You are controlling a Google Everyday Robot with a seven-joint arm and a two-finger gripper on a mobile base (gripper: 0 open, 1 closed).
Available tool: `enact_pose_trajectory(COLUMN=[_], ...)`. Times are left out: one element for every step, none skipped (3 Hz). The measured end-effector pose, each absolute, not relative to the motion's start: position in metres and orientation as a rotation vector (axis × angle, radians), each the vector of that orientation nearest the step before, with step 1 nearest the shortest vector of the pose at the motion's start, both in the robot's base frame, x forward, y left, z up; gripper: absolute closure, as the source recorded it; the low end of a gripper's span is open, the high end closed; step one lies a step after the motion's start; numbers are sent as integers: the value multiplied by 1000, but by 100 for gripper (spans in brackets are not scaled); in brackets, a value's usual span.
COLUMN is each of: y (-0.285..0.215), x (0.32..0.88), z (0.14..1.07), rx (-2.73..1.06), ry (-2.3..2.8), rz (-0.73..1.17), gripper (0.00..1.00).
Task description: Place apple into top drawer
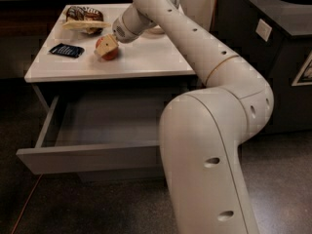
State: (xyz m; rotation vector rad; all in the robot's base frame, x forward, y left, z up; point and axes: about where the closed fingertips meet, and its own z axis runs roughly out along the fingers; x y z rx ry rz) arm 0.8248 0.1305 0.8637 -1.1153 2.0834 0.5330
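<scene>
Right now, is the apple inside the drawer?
No, the apple is at the pincer above the white cabinet top, outside the open top drawer.

The apple [110, 56] sits on the cabinet top [151, 60], with the gripper [108, 46] right against it from behind and to the right. Left of the apple lies a flat packet [67, 49], behind and left of it a snack bag [84, 19], before and below it the top drawer [92, 157], pulled out, and well right of it a bin [273, 48]

Single view, set high and close behind the arm [209, 130], facing forward and down. Arm fills near right; open top drawer [97, 157] near left; gripper [109, 45] far left, at the apple [109, 53] on the cabinet [146, 60].
</scene>
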Motion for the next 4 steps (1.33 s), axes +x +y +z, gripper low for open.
enact_pose_trajectory(y=[130,127,122,118], x=[817,802,776,740], z=[876,888,901,903], rx=[-1113,-1115,-1123,-1122], ry=[2061,2049,2043,2051], rz=[533,527,533,630], gripper=[47,70,94,100])
